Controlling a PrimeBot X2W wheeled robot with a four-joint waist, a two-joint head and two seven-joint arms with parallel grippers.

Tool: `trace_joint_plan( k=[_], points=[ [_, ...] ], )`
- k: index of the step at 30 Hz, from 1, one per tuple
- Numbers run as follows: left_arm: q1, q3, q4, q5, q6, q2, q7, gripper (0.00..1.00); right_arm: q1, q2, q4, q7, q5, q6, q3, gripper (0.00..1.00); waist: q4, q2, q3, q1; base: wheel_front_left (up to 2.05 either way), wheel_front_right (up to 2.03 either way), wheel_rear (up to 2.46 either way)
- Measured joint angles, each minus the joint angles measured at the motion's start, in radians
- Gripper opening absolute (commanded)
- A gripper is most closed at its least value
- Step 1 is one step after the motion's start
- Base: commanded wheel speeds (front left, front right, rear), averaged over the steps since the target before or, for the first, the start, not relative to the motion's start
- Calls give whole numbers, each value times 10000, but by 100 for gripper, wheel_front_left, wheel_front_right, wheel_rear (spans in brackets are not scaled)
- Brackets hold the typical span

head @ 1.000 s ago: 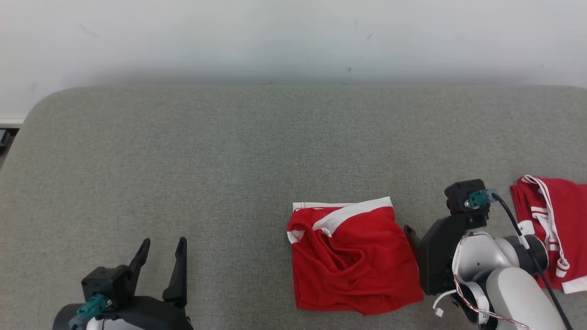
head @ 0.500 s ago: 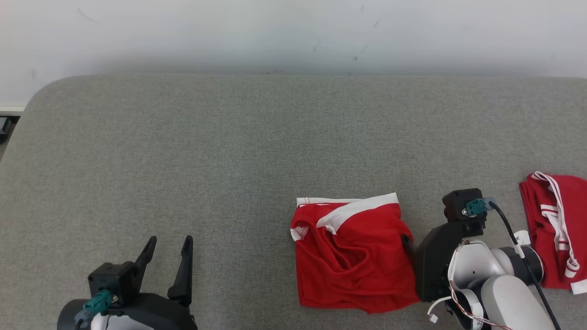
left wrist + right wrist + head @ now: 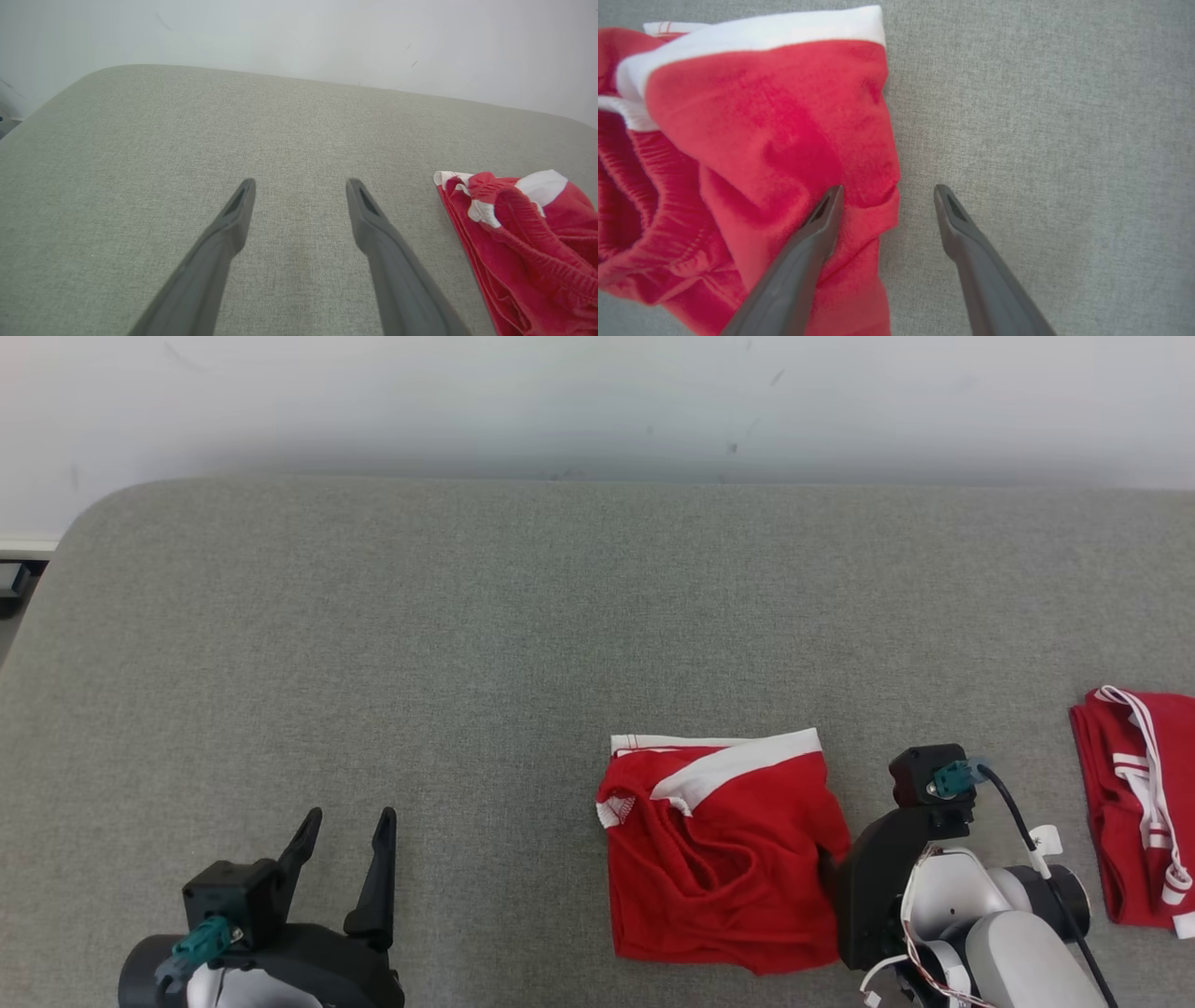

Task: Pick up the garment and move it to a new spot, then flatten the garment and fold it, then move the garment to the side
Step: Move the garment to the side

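The garment (image 3: 719, 859) is red with white trim, lying folded and rumpled on the grey table (image 3: 467, 644), right of centre near the front edge. My right gripper (image 3: 829, 859) is at its right edge, pointing down. In the right wrist view the right gripper (image 3: 888, 191) is open: its left fingertip is over the garment (image 3: 761, 140) and its right fingertip over bare table, with nothing held. My left gripper (image 3: 349, 821) is at the lower left, open and empty. In the left wrist view the left gripper (image 3: 301, 186) is over bare table, and the garment (image 3: 528, 233) lies well to its right.
A second red and white garment (image 3: 1134, 803) lies at the table's right edge, beyond my right arm. A pale wall (image 3: 597, 401) runs behind the table. The table's rounded far left corner (image 3: 93, 513) drops to the floor.
The head camera has shifted a little. My right gripper has drawn back toward the front edge and closer to the garment's right side. Left gripper still, both stay open.
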Motion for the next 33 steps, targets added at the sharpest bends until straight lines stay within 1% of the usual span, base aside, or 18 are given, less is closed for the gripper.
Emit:
trace_joint_plan(
  k=[6,13,14,16,17,18,19,28,33],
  points=[
    [-12,-92,-36,2,-10,-2,58,100,-44,46,247,10,109,-2,-29,100,85,0,92,0,0,0,0],
    [-18,-84,-36,2,-8,0,59,100,-450,59,560,25,290,-2,56,100,191,0,177,0,0,0,0],
    [-21,-86,-36,2,-8,-4,59,100,-457,59,593,59,328,-2,65,96,206,0,186,0,0,0,0],
    [-26,-84,-36,2,-8,-4,61,100,-460,61,685,86,428,-2,67,40,234,0,206,0,0,0,0],
    [-29,-84,-35,2,-8,-4,63,100,-477,63,736,94,477,-2,67,25,248,0,214,0,0,0,0],
    [-32,-84,-35,2,-8,-4,63,100,-493,63,773,94,516,-2,65,16,260,0,222,0,0,0,0],
    [-34,-84,-35,2,-8,-4,63,100,-522,67,807,96,552,-2,65,0,272,0,229,0,0,0,0],
    [-57,-40,-10,0,4,-15,59,100,-695,98,742,6,472,-2,125,0,298,0,247,0,0,0,0],
    [-82,-33,61,-4,4,-98,42,100,-1011,-81,-234,-96,-86,19,556,0,277,0,149,0,0,0,0]
  ],
)
